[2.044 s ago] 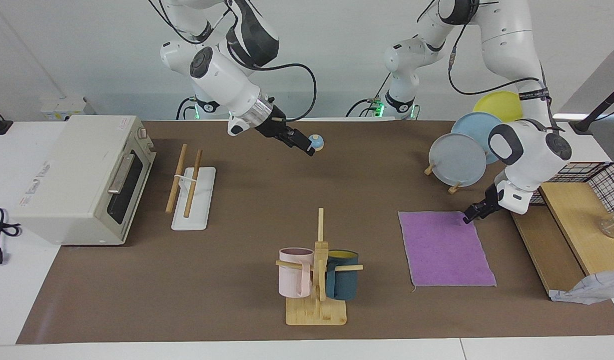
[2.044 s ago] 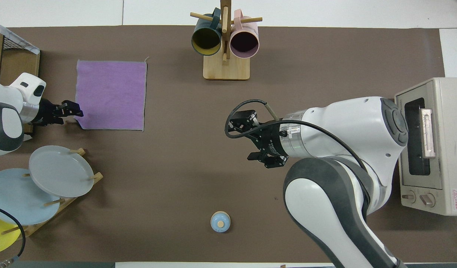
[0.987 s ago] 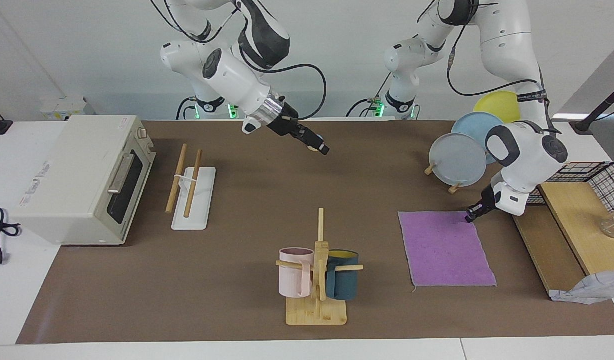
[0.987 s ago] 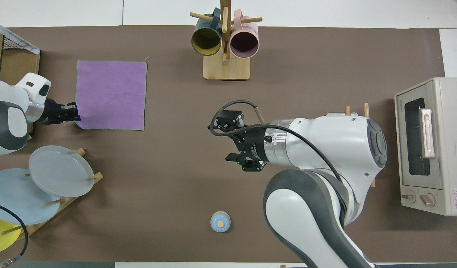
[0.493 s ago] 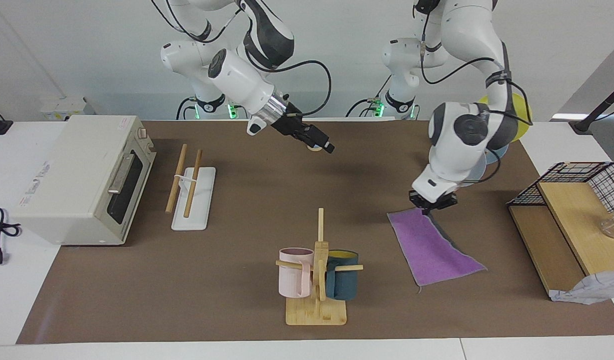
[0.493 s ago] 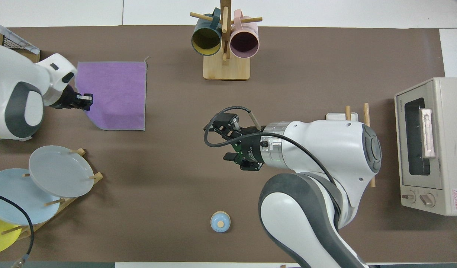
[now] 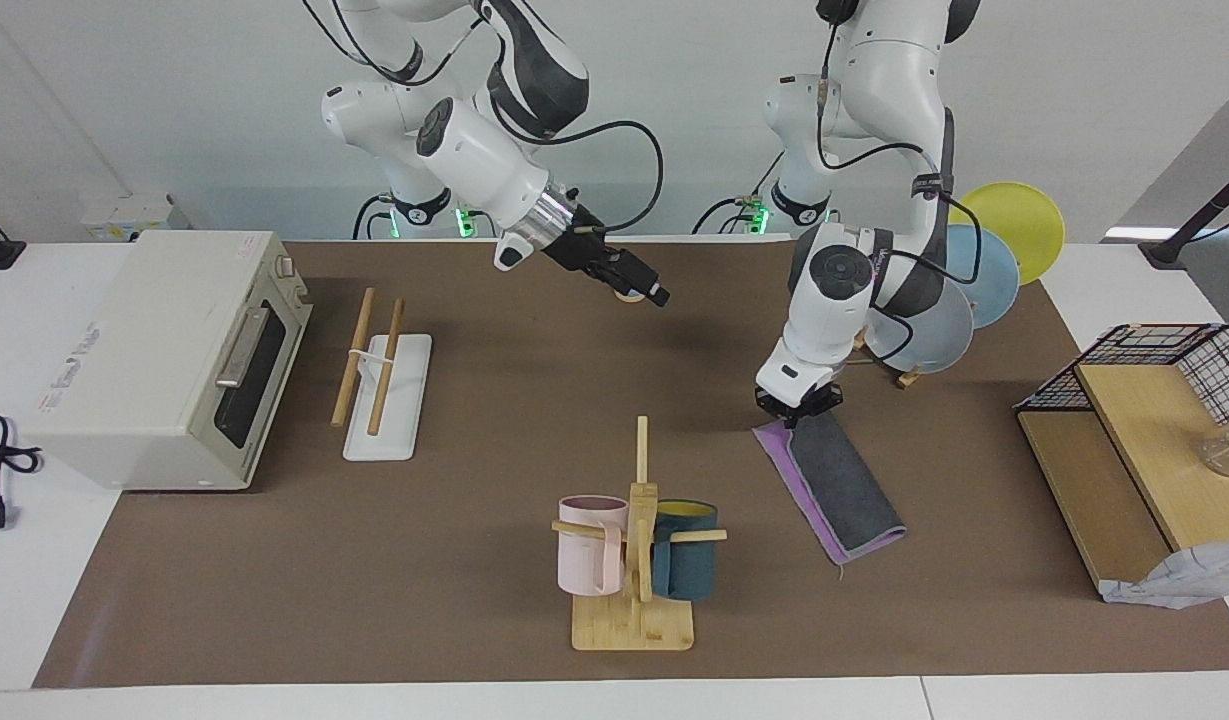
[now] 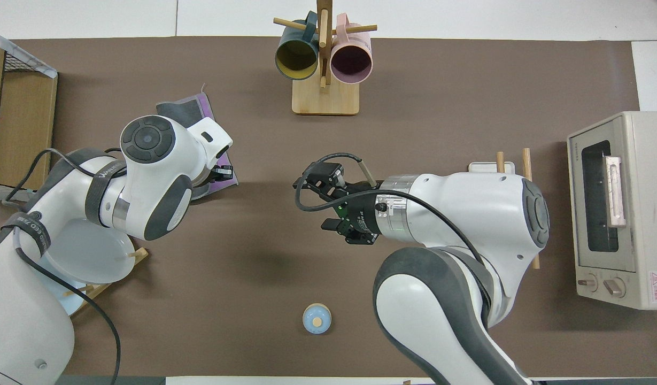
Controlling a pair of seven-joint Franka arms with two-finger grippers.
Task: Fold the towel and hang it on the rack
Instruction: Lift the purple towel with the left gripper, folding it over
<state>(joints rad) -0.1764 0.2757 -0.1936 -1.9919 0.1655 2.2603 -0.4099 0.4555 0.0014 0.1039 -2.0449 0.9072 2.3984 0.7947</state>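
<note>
The towel (image 7: 842, 482) lies folded in half on the brown mat, dark grey face up with a purple edge showing, beside the mug tree toward the left arm's end. My left gripper (image 7: 796, 406) is low at the fold's corner nearest the robots, shut on the towel's corner. In the overhead view the left arm covers most of the towel (image 8: 176, 109), with the left gripper (image 8: 225, 174) at its edge. My right gripper (image 7: 642, 286) hangs open over the mat's middle, holding nothing; the right gripper (image 8: 316, 206) shows spread fingers. The rack (image 7: 379, 375) stands by the toaster oven, its rods (image 8: 526, 158) partly hidden.
A bamboo mug tree (image 7: 634, 540) with pink and teal mugs stands in the middle. A toaster oven (image 7: 164, 355) sits at the right arm's end. A plate stand (image 7: 934, 300) and wooden shelf (image 7: 1134, 440) are at the left arm's end. A small blue round object (image 8: 317, 318) lies near the robots.
The left gripper carried the towel's corner across toward the right arm's end, turning the flat purple cloth into a half fold with grey on top. The right arm barely moved.
</note>
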